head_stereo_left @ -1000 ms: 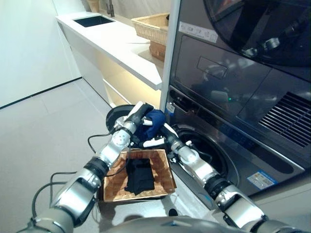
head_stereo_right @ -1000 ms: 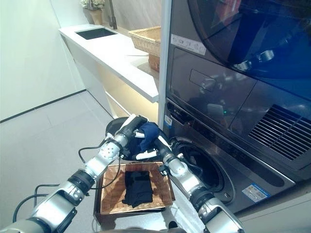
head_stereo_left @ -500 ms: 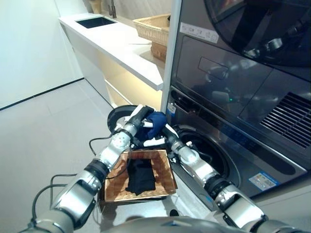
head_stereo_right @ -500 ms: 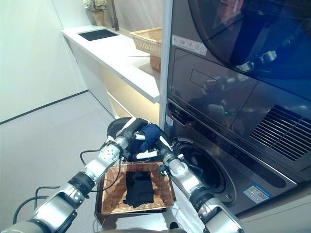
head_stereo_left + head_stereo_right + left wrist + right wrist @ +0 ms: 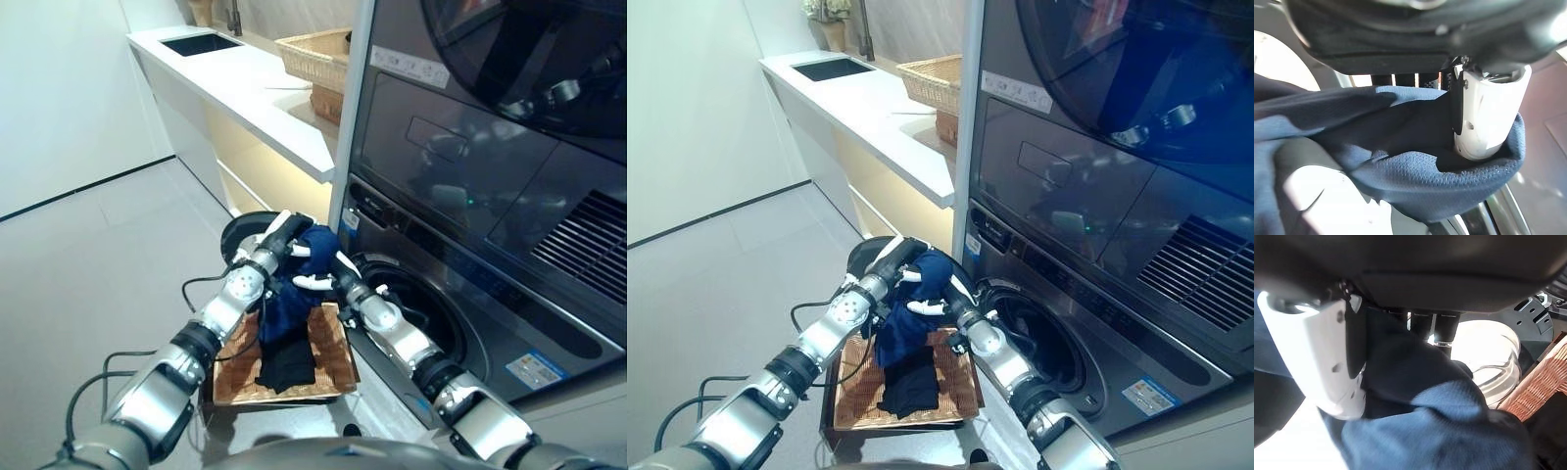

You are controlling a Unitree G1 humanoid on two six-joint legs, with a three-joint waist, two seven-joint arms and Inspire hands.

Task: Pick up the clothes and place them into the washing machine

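Note:
A dark blue garment [image 5: 294, 284] hangs between my two hands above the wicker basket [image 5: 333, 364], its lower part trailing down toward the basket. My left hand [image 5: 277, 235] is shut on its upper left part, the white-covered thumb pinching the cloth [image 5: 1415, 161]. My right hand [image 5: 320, 279] is closing on the garment's right side, its thumb pressed into the blue cloth [image 5: 1440, 431]. A black garment [image 5: 287, 364] lies in the basket on the floor. The washing machine's round opening [image 5: 421, 308] gapes just right of the hands, with its door [image 5: 245, 230] swung open behind them.
A white counter [image 5: 245, 83] with a sink and a wicker tray [image 5: 313, 54] runs along the back left. A second machine [image 5: 490, 137] is stacked above the washer. Grey floor [image 5: 88, 264] spreads to the left.
The bunched blue garment has unfolded and now hangs down toward the basket. Both hands have stayed about where they were, the left still holding it and the right now closing on it; the camera shifted slightly.

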